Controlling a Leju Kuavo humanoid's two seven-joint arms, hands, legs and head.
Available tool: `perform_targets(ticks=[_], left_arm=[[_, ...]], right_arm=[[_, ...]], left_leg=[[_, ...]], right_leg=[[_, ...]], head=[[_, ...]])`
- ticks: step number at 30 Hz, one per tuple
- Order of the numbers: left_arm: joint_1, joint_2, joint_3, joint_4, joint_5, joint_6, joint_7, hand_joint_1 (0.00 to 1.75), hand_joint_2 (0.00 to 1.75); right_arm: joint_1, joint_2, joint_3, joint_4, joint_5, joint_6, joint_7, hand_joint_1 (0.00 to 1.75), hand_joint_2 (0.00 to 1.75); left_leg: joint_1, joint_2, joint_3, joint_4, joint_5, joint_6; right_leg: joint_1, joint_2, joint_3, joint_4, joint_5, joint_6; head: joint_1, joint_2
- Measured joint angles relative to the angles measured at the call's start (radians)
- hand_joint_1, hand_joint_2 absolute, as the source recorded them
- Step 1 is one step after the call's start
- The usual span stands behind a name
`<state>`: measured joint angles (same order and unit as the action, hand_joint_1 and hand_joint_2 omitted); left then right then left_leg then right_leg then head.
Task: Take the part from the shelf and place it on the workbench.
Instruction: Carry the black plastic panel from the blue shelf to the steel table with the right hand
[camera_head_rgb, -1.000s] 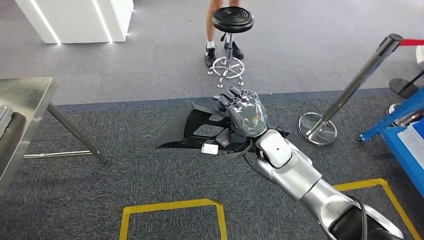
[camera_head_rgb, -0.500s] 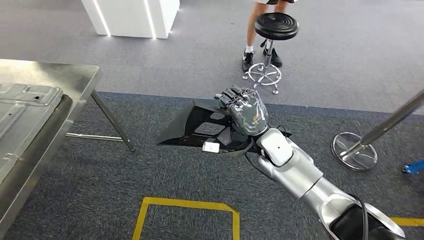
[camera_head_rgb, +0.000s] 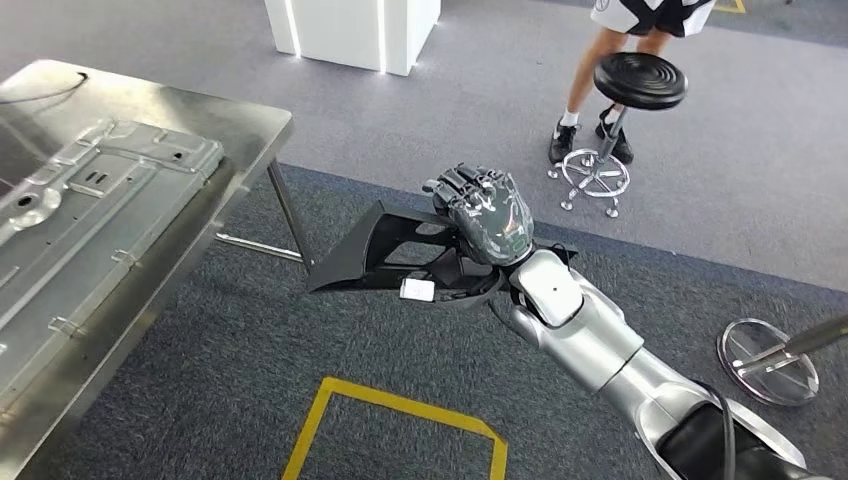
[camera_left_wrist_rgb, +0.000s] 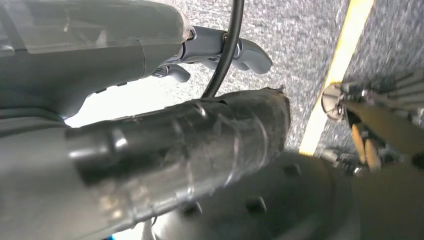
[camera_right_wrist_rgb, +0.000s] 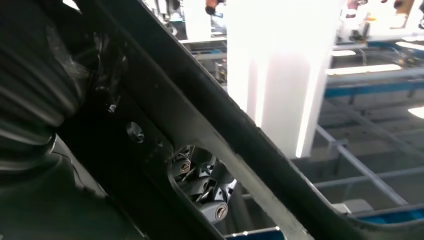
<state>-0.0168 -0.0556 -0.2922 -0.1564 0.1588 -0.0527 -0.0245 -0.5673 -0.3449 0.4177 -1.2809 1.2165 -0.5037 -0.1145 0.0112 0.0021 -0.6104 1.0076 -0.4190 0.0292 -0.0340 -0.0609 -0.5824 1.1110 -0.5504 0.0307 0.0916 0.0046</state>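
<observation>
On your far left stands the steel workbench (camera_head_rgb: 250, 125), with a pressed grey metal panel (camera_head_rgb: 90, 215) lying flat on its top and a thin leg (camera_head_rgb: 290, 215) slanting down to the carpet. Just right of that leg, over the dark carpet, you have the part (camera_head_rgb: 375, 250): a black, flat, open-framed piece with cut-outs, tapering to a point toward the bench, and a small white tag (camera_head_rgb: 417, 290) on its near edge. It is off the floor and apart from the bench, not yet on it.

Your right hand (camera_head_rgb: 485, 215) grips the part's wide end, fingers curled over the top edge, with the silver arm running down to the lower right corner. In the right wrist view the part (camera_right_wrist_rgb: 200, 130) crosses close as a black bar with a hole, and fingers (camera_right_wrist_rgb: 205, 192) show through an opening beneath it.

Below the part, yellow tape (camera_head_rgb: 395, 410) marks a corner on the carpet. Farther right and beyond, a black stool (camera_head_rgb: 640, 80) stands on a chrome base, with a person's legs (camera_head_rgb: 590, 80) right behind it. At the lower right sits a round chrome post base (camera_head_rgb: 765, 360).

Your left hand (camera_left_wrist_rgb: 225, 47) shows in its wrist view with grey fingers slightly bent and nothing between them, above carpet and a yellow line
</observation>
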Motion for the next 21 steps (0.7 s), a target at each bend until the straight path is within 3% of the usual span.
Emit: perform_targets(ticks=[2, 3, 4, 5, 6, 8, 10, 12, 13, 15, 16, 18, 19, 20, 21], left_arm=[[-0.002, 0.001, 0.0, 0.0, 0.0, 0.0, 0.0, 0.0, 0.0], [-0.003, 0.001, 0.0, 0.0, 0.0, 0.0, 0.0, 0.0, 0.0], [-0.003, 0.001, 0.0, 0.0, 0.0, 0.0, 0.0, 0.0, 0.0], [-0.004, 0.001, 0.0, 0.0, 0.0, 0.0, 0.0, 0.0, 0.0], [-0.004, 0.001, 0.0, 0.0, 0.0, 0.0, 0.0, 0.0, 0.0], [-0.004, 0.001, 0.0, 0.0, 0.0, 0.0, 0.0, 0.0, 0.0], [-0.001, 0.001, 0.0, 0.0, 0.0, -0.001, 0.0, 0.0, 0.0], [0.003, 0.004, 0.0, 0.0, 0.0, -0.004, 0.001, 0.0, 0.0], [0.005, 0.006, 0.0, 0.0, 0.0, -0.007, 0.001, 0.0, 0.0], [0.006, 0.009, 0.0, 0.0, 0.0, -0.011, 0.002, 0.0, 0.0], [0.005, 0.008, 0.0, 0.0, 0.001, -0.014, 0.002, 0.0, 0.0], [0.004, 0.008, 0.0, 0.0, 0.002, -0.018, 0.002, 0.0, 0.0], [0.004, 0.008, 0.0, 0.0, 0.002, -0.019, 0.002, 0.0, 0.0], [0.004, 0.008, 0.0, 0.0, 0.003, -0.021, 0.002, 0.0, 0.0], [0.005, 0.008, 0.0, 0.0, 0.003, -0.022, 0.002, 0.0, 0.0]], right_arm=[[-0.005, -0.006, 0.001, 0.0, -0.005, 0.009, 0.0, 1.75, 1.75], [-0.008, -0.008, 0.002, 0.0, -0.01, 0.019, 0.0, 1.75, 1.75], [-0.013, -0.009, 0.004, 0.0, -0.016, 0.032, 0.0, 1.75, 1.75], [-0.022, -0.01, 0.006, 0.0, -0.023, 0.047, 0.0, 1.75, 1.75], [-0.034, -0.011, 0.007, -0.001, -0.03, 0.059, 0.001, 1.75, 1.75], [-0.059, -0.014, 0.009, -0.003, -0.041, 0.075, 0.003, 1.75, 1.75], [-0.087, -0.019, 0.013, -0.006, -0.064, 0.106, 0.003, 1.75, 1.75], [-0.134, -0.02, 0.022, -0.011, -0.101, 0.169, 0.008, 1.75, 1.75], [-0.164, -0.02, 0.027, -0.014, -0.118, 0.202, 0.011, 1.75, 1.75], [-0.226, -0.021, 0.034, -0.023, -0.141, 0.255, 0.016, 1.75, 1.75], [-0.254, -0.023, 0.037, -0.025, -0.149, 0.276, 0.016, 1.75, 1.75], [-0.297, -0.025, 0.045, -0.026, -0.16, 0.303, 0.018, 1.75, 1.75], [-0.312, -0.026, 0.052, -0.026, -0.163, 0.312, 0.018, 1.75, 1.75], [-0.324, -0.026, 0.059, -0.026, -0.165, 0.318, 0.02, 1.75, 1.75], [-0.337, -0.026, 0.068, -0.026, -0.168, 0.325, 0.022, 1.75, 1.75]], left_leg=[[-0.005, -0.024, 0.0, 0.0, 0.0, 0.009], [-0.008, -0.038, 0.0, 0.002, -0.001, 0.012], [-0.011, -0.053, 0.0, 0.004, -0.002, 0.013], [-0.014, -0.068, 0.001, 0.008, -0.003, 0.014], [-0.015, -0.082, 0.001, 0.011, -0.004, 0.014], [-0.018, -0.109, -0.001, 0.018, -0.006, 0.012], [-0.016, -0.133, -0.01, 0.02, -0.004, 0.004], [-0.015, -0.154, -0.019, 0.018, 0.0, -0.008], [-0.018, -0.144, -0.023, 0.022, -0.003, -0.013], [-0.022, -0.084, -0.051, 0.08, -0.039, -0.023], [-0.02, -0.046, -0.079, 0.138, -0.069, -0.028], [-0.009, -0.013, -0.141, 0.259, -0.118, -0.038], [-0.005, -0.009, -0.156, 0.286, -0.12, -0.042], [-0.001, -0.006, -0.152, 0.274, -0.103, -0.045], [0.001, 0.001, -0.127, 0.224, -0.07, -0.047]], right_leg=[[0.005, 0.045, -0.072, 0.141, -0.061, -0.005], [0.008, 0.053, -0.104, 0.195, -0.074, -0.008], [0.012, 0.057, -0.121, 0.214, -0.066, -0.013], [0.015, 0.061, -0.117, 0.19, -0.037, -0.019], [0.018, 0.069, -0.097, 0.132, 0.004, -0.026], [0.021, 0.11, -0.044, 0.0, 0.068, -0.039], [0.023, 0.133, -0.021, -0.055, 0.082, -0.042], [0.022, 0.114, -0.018, -0.062, 0.085, -0.044], [0.019, 0.102, -0.015, -0.068, 0.088, -0.049], [0.013, 0.074, -0.008, -0.082, 0.094, -0.059], [0.015, 0.06, -0.005, -0.085, 0.094, -0.062], [0.019, 0.031, -0.004, -0.086, 0.092, -0.064], [0.02, 0.017, -0.003, -0.086, 0.09, -0.063], [0.02, 0.004, -0.001, -0.085, 0.088, -0.061], [0.02, -0.009, 0.002, -0.085, 0.085, -0.058]], head=[[0.0, 0.0], [0.0, 0.0], [0.0, 0.0], [0.0, 0.0], [0.0, 0.0], [0.0, 0.0], [0.0, 0.0], [0.0, 0.0], [-0.001, 0.0], [-0.004, 0.0], [-0.005, 0.0], [-0.005, 0.0], [-0.005, 0.0], [-0.005, 0.0], [-0.005, 0.0]])
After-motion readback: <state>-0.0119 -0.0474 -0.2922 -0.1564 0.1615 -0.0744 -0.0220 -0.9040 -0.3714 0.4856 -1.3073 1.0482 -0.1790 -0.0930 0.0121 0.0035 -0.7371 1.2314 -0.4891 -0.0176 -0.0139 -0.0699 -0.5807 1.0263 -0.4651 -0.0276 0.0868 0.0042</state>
